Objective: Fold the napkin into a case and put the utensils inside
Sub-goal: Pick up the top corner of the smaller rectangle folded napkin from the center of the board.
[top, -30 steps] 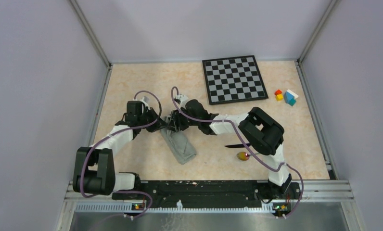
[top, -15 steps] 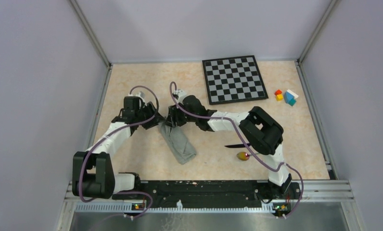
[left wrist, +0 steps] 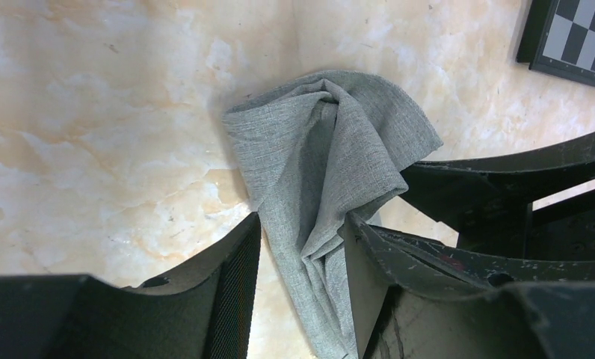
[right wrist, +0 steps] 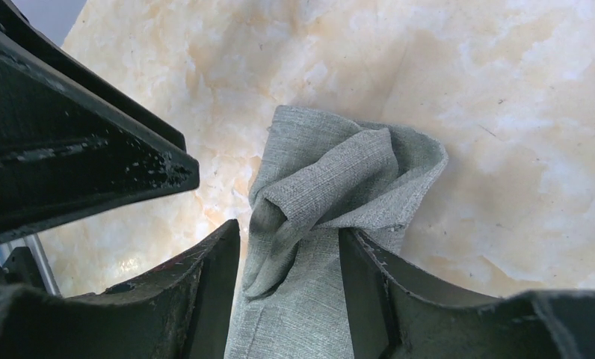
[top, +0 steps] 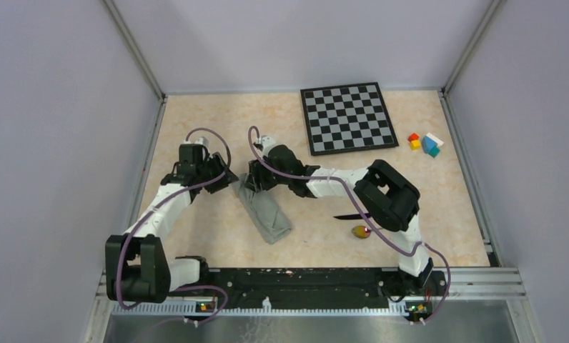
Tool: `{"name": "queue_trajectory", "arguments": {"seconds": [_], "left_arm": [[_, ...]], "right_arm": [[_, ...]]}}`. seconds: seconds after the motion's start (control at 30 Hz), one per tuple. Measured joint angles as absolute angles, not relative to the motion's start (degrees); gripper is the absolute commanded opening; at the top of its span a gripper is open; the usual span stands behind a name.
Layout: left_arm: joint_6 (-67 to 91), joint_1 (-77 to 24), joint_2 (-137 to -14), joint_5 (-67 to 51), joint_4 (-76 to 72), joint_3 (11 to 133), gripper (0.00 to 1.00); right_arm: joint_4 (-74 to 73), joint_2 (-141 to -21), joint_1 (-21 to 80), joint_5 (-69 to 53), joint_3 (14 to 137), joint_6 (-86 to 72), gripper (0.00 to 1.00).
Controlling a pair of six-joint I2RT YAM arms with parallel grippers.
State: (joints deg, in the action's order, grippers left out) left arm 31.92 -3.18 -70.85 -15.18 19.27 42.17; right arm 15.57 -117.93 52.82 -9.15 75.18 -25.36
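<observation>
Napkin bunched at far end, left fingers and right fingers both part open there. Risk: uneven pull twists layers, cloth slips free, fold lost.

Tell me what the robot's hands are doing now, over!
Left gripper, right gripper: both part open at napkin, far end. Bunched, partly folded. Knife, spoon off to the right, untouched.

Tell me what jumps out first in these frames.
Both grippers meet at the far end of the folded napkin, left of centre. The left gripper and right gripper are both part open at the bunched cloth. The knife and spoon lie untouched beside the right arm, and the chessboard sits at the far edge.
</observation>
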Motion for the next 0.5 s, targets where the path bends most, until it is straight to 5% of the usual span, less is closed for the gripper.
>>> {"name": "queue_trajectory", "arguments": {"seconds": [0.5], "left_arm": [[31.24, -1.17, -69.63, -14.5, 20.23, 42.17, 0.52]], "right_arm": [[14.83, -117.93, 54.87, -5.8, 75.18, -23.46, 0.5]]}}
